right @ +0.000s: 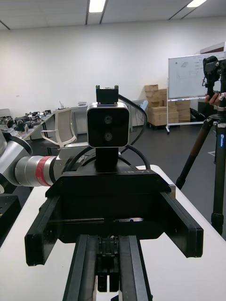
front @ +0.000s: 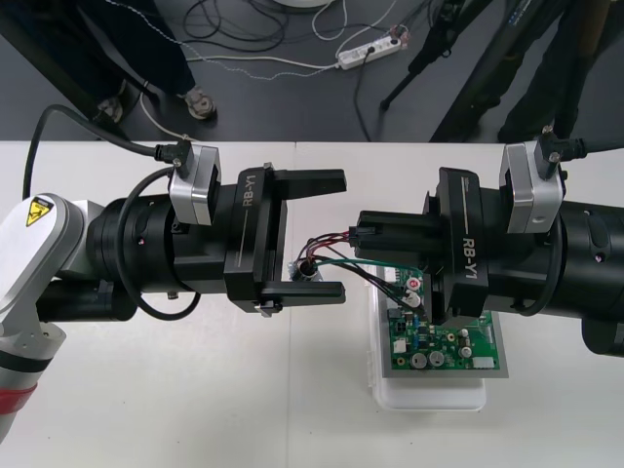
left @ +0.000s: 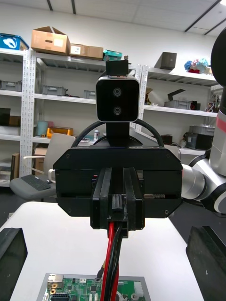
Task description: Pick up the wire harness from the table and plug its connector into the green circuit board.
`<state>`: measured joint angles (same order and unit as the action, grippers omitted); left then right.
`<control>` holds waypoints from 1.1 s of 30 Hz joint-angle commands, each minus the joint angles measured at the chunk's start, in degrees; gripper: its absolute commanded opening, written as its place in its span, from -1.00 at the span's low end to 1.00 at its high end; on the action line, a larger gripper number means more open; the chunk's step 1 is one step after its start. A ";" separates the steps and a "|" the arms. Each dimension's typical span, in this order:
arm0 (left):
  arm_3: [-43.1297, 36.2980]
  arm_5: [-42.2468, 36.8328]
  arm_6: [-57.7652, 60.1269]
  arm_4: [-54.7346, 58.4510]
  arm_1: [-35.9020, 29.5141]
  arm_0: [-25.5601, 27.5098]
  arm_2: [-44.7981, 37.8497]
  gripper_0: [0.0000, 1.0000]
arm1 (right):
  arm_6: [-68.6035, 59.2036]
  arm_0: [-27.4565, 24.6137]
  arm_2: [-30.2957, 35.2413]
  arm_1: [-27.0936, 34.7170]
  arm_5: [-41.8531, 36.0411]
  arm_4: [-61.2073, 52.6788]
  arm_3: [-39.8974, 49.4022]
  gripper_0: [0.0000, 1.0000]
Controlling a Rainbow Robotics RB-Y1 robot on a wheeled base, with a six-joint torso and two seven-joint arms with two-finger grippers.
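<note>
The right claw (front: 369, 230), pinching the wire harness (front: 327, 255) at its plug (left: 117, 206), hangs over the far-left edge of the green circuit board (front: 444, 343). I judge it should hold still while the left claw closes on the harness, then let go. The left claw (front: 339, 236), spread wide, brackets the socket (front: 307, 265) left of the board. Counted: 1 harness, 1 board, 2 claws.

A: Left gripper (front: 341, 237): black body, white "RB-Y1" lettering, silver camera block (front: 193, 187) at its eleven o'clock.
B: Same on right gripper (front: 363, 231), but camera block at its one o'clock. Left arm's white link (front: 49, 249) wears a yellow hazard triangle (front: 39, 207) (black cable (front: 146, 148) looping at twelve o'clock).
</note>
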<state>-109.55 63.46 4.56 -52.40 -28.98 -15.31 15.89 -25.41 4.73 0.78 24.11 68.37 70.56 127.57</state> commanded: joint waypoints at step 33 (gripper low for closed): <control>-0.67 2.29 -5.17 -0.07 1.47 -2.09 -1.30 -0.58 | 2.38 1.34 -0.96 -0.99 -0.43 -1.39 2.15 -1.00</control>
<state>-109.55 63.48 2.03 -52.40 -28.88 -15.32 15.89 -25.40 4.73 0.78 24.11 68.37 70.25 127.58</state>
